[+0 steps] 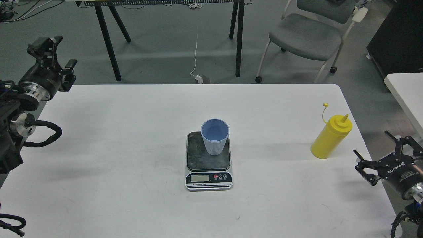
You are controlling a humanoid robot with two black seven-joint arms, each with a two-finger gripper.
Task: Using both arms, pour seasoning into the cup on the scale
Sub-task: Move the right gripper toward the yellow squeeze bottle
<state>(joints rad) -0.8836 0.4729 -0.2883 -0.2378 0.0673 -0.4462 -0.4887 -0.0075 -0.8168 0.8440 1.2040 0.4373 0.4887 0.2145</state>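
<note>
Two grippers moving, both spread, empty: left gripper upper left, right gripper lower right | yellow plastic squeeze bottle upright on white desk, right side: likely light, squashy, slick; grip mid-body gently | light-blue ribbed plastic cup centre, on dark-platform kitchen scale: tippy

A grey-green floor stretches behind the white worktop. A black-legged table stands at the back, a white cable trailing below it. 1 grey padded chair sits right; a dark cabinet fills the corner.
</note>
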